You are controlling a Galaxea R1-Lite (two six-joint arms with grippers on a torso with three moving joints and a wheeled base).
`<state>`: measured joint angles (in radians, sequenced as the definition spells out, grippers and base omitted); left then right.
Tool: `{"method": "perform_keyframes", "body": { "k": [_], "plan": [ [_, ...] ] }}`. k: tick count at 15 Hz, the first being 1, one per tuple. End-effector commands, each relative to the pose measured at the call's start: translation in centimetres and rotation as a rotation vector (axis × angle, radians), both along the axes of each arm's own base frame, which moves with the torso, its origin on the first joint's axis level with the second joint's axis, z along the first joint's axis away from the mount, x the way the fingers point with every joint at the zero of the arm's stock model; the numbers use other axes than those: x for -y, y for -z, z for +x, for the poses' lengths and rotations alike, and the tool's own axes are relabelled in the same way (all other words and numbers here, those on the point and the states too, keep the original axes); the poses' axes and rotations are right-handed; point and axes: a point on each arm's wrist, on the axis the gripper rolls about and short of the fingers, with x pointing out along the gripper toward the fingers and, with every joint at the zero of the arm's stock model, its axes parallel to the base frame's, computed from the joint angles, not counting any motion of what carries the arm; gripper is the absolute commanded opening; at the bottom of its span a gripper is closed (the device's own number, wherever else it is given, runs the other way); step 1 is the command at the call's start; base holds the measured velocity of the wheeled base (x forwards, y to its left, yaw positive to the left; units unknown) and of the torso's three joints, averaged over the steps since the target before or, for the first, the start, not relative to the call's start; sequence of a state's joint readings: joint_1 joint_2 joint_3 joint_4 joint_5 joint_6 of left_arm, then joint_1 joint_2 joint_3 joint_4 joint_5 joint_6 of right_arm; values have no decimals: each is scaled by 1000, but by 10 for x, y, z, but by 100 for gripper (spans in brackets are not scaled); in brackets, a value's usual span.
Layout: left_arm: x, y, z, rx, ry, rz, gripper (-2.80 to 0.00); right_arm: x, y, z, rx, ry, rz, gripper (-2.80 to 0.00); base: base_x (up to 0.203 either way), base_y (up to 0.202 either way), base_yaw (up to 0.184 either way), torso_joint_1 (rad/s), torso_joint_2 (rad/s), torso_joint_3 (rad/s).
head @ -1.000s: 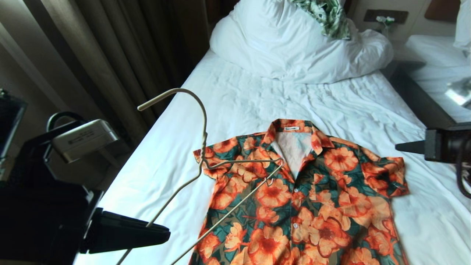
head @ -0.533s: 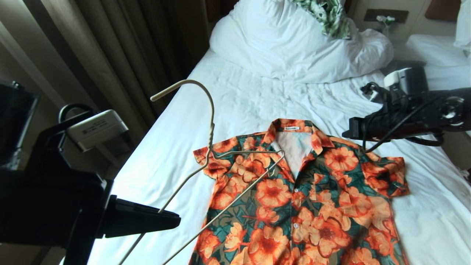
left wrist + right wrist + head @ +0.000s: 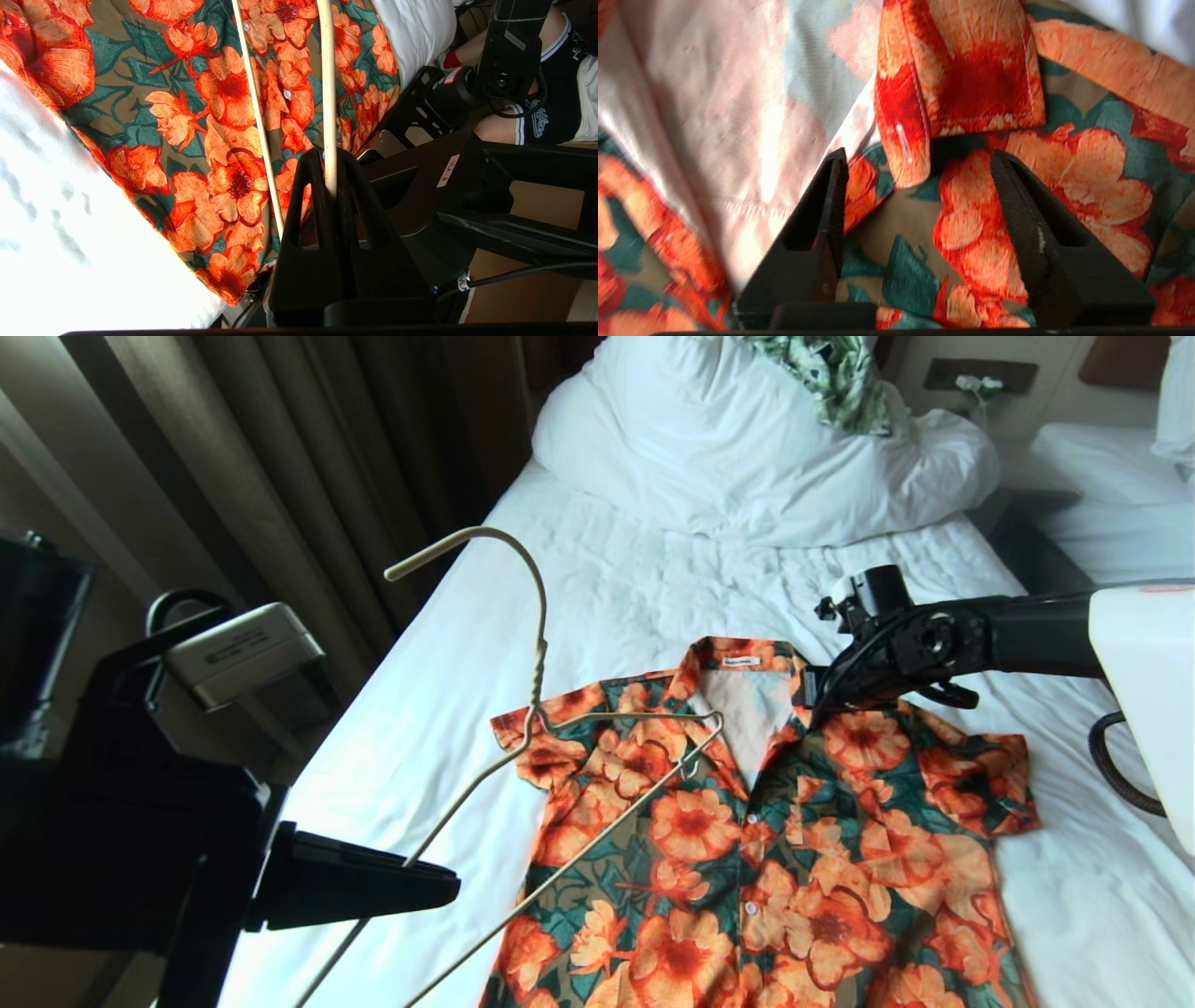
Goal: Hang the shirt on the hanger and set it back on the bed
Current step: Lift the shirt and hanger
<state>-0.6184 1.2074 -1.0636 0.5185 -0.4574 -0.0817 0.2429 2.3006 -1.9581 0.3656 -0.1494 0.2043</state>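
The short-sleeved shirt of orange flowers on dark green (image 3: 794, 840) lies flat and buttoned on the bed's wrinkled white sheet (image 3: 653, 588), not yet on the thin cream-white wire hanger (image 3: 532, 709), so most of the work remains. My left jaws (image 3: 329, 186) pinch the hanger's wire, one shoulder tip resting by the collar. My right jaws (image 3: 920, 233) reach down, spread wide, over the collar's other wing.

White neck label (image 3: 742, 661) inside shirt (image 3: 775, 840) collar: print too small to read. White sticker (image 3: 448, 171) on dark frame: unclear characters. Dark shorts (image 3: 553, 119): script lettering, not fully legible.
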Motion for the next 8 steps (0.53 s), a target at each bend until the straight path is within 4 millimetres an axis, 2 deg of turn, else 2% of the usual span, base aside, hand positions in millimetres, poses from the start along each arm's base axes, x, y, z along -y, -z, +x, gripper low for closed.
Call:
{"method": "perform_keyframes", "body": {
  "k": [1, 8],
  "plan": [
    [0, 1, 0, -8, -1, 2, -280, -5, 15, 9, 5, 21, -20, 0, 0, 0, 0, 0, 0, 0],
    [-4, 2, -2, -7, -9, 0, -280, -11, 31, 26, 100, 31, -12, 0, 0, 0, 0, 0, 0, 0]
  ]
}}
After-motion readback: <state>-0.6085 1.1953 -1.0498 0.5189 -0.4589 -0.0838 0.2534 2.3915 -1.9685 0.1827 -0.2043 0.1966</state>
